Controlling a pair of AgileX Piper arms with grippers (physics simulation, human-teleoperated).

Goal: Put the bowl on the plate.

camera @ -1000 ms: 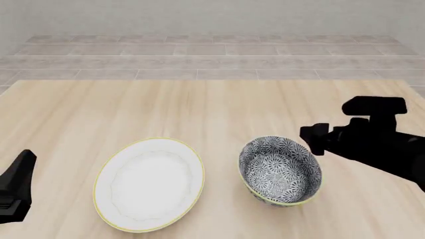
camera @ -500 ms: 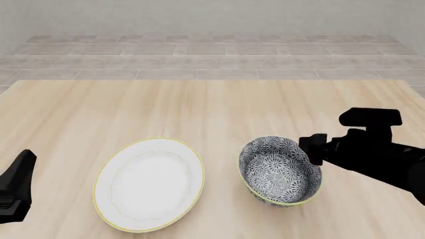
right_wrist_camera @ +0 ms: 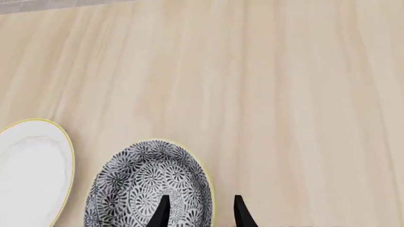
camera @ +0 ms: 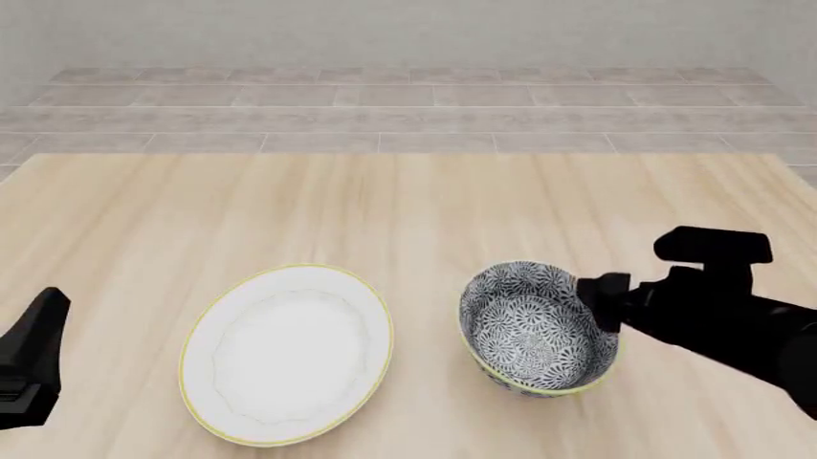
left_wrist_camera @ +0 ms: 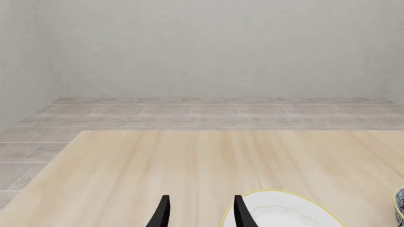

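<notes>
Patterned bowl point(camera: 538, 328) rim sits between right pincer point(right_wrist_camera: 198, 210) fingers.

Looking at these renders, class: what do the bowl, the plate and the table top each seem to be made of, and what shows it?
The bowl looks like glazed ceramic: a dense dark blue-grey and white floral pattern with a thin yellowish rim. The plate looks like white glazed ceramic or porcelain: plain, smooth, with a thin yellow-gold rim. The table looks like pale wood or wood laminate: long grain streaks, matte.
</notes>
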